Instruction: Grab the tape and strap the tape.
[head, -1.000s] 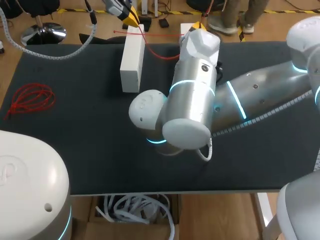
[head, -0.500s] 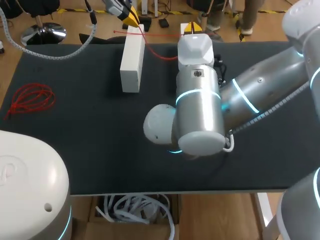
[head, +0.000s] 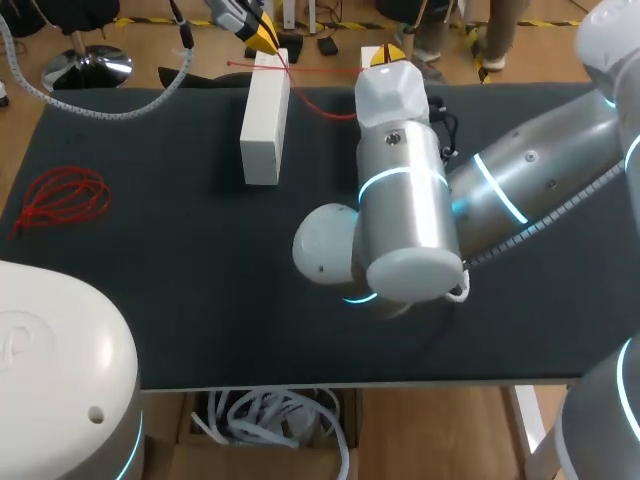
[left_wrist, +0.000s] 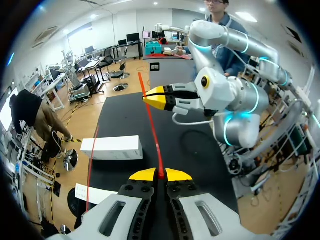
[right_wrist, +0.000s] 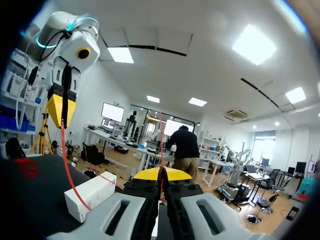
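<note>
The left claw (head: 262, 36) is hovering over the far end of a white box (head: 264, 115) that is lying on the dark bench (head: 150, 250), and its yellow tips are pressing together on a thin red tape (head: 320, 69). The right arm (head: 400, 200) is reaching across from the right side, and the right claw (head: 388, 54) is sitting near the far edge, just beside the box. The tape is stretching between the two claws above the bench, with a looser red strand curving down past the box.

From the left wrist, the left claw (left_wrist: 160, 174) is pinching the tape (left_wrist: 154, 135), which is running straight ahead to the right claw (left_wrist: 148, 98), also pinched shut on it; the white box (left_wrist: 111, 147) is lying off to one side. From the right wrist, the right claw (right_wrist: 161, 173) is squeezing the tape (right_wrist: 70, 180), which is arcing up to the left claw (right_wrist: 60, 111) above the white box (right_wrist: 92, 196). A red bundle (head: 62, 198) is lying apart near the left edge
</note>
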